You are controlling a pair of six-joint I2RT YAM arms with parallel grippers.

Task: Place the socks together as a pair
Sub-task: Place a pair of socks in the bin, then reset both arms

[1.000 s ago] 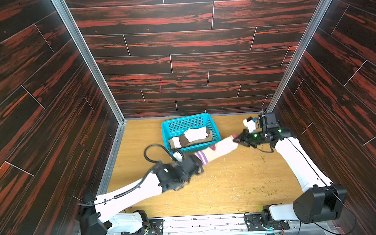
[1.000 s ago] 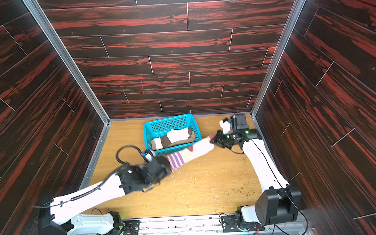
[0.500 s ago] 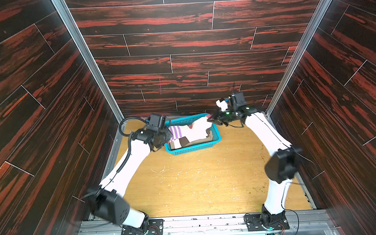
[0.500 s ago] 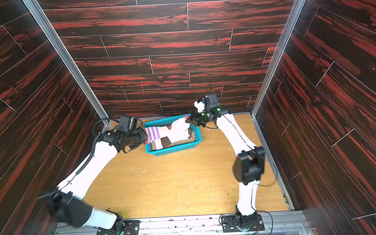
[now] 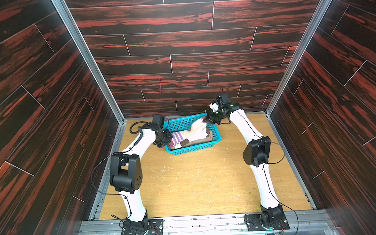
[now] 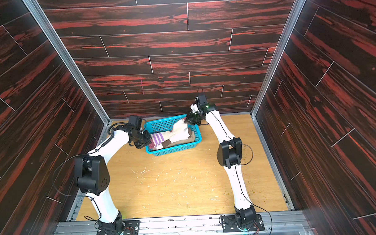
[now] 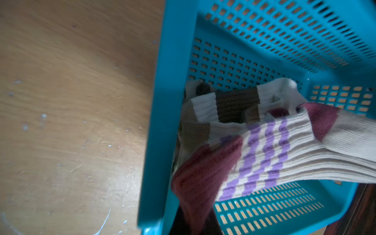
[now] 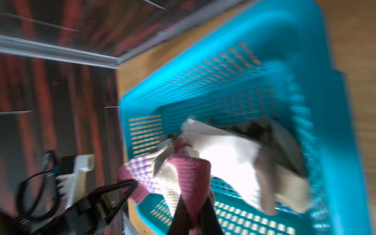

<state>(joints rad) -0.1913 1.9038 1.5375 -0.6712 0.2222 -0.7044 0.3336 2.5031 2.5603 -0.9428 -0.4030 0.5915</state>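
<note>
The cream socks (image 5: 196, 129) with purple stripes (image 7: 264, 154) and maroon ends hang stretched across the blue basket (image 5: 193, 150), seemingly two layers together. My left gripper (image 5: 167, 141) is shut on the maroon cuff (image 7: 203, 183) at the basket's left end. My right gripper (image 5: 206, 119) is shut on the maroon toe (image 8: 191, 175) above the far right corner. In both top views the socks (image 6: 179, 129) sag into the basket (image 6: 173, 151) between left gripper (image 6: 149, 141) and right gripper (image 6: 186, 121). Left gripper (image 7: 195, 219) and right gripper (image 8: 195, 215) fingers press the fabric from both sides.
Under the held socks, a white sock with brown bands (image 7: 234, 103) and a tan sock (image 5: 207, 139) lie in the basket. The basket stands at the back of the wooden table (image 5: 196, 183), close to the dark rear wall. Both arms arch over the table's sides.
Both arms have carried the stretched socks from the middle of the table back to the basket. Over the last half second the socks have sunk lower into it.
</note>
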